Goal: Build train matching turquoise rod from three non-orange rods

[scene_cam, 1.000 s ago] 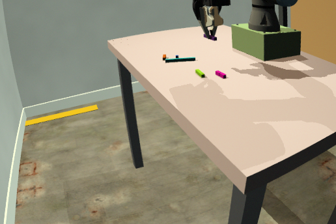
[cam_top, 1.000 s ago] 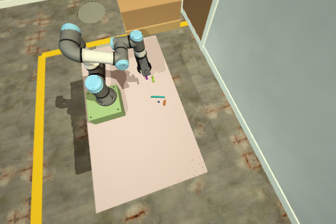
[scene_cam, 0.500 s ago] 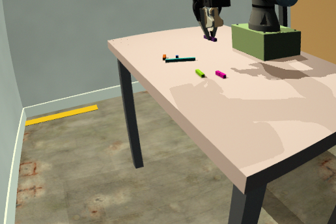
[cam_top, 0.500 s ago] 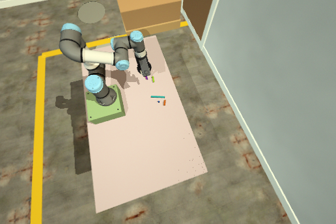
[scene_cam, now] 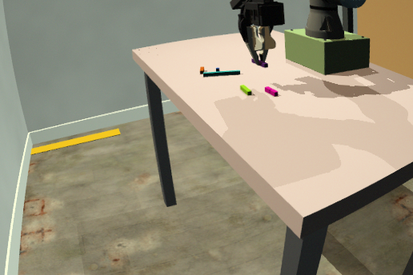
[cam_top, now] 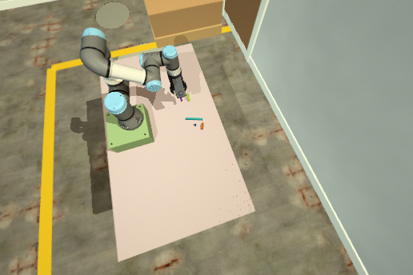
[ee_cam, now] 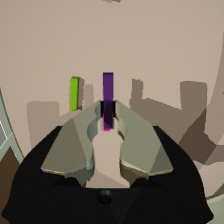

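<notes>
The purple rod (cam_top: pixel 181 99) (scene_cam: pixel 262 64) (ee_cam: pixel 108 87) is gripped by the fingers (cam_top: pixel 180 93) (scene_cam: pixel 254 57), which are nearly closed about it, and is held level above the counter (cam_top: pixel 172 189) (scene_cam: pixel 192 50) (ee_cam: pixel 45 30). In the exterior view, the magenta piece (scene_cam: pixel 271 91) (ee_cam: pixel 107 129) is seen on the counter at five o'clock from the purple rod. It is crossed by a faint line; whether one rod or two are shown cannot be told. The lime rod (cam_top: pixel 188 97) (scene_cam: pixel 246 89) (ee_cam: pixel 74 93) is placed at nine o'clock from it, well apart. At ten o'clock from the lime rod, the turquoise rod (cam_top: pixel 194 118) (scene_cam: pixel 222 73) is laid, with the blue rod (cam_top: pixel 194 125) (scene_cam: pixel 218 69) and the orange rod (cam_top: pixel 202 125) (scene_cam: pixel 202 69) near its far side. The three-rod train is not complete.
</notes>
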`<state>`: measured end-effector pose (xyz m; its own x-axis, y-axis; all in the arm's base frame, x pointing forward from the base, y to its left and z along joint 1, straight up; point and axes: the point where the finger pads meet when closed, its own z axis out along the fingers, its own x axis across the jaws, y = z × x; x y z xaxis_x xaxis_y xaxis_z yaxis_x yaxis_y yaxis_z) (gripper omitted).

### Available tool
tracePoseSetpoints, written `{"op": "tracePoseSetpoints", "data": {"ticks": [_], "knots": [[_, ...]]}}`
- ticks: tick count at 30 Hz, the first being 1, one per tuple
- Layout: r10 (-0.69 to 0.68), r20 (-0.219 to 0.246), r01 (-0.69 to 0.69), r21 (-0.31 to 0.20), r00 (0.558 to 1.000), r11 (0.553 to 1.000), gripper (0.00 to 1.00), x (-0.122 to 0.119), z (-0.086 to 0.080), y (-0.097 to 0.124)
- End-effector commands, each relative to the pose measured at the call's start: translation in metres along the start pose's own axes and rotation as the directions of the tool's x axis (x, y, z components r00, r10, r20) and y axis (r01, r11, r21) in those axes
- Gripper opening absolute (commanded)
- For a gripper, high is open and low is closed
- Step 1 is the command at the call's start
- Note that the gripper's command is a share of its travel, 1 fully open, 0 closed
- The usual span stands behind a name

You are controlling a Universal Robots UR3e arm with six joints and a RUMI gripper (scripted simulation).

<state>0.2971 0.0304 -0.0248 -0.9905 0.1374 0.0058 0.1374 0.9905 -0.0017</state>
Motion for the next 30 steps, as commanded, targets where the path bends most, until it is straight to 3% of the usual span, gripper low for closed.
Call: {"op": "tracePoseSetpoints", "data": {"ticks": [1,12,30], "knots": [[0.000,0.007,0.000,0.001,1.000,1.000,0.00,-0.003,0.013,0.000],[0.000,0.007,0.000,0.001,1.000,1.000,0.00,-0.004,0.041,0.000],[0.000,0.007,0.000,0.001,1.000,1.000,0.00,-0.004,0.043,0.000]]}}
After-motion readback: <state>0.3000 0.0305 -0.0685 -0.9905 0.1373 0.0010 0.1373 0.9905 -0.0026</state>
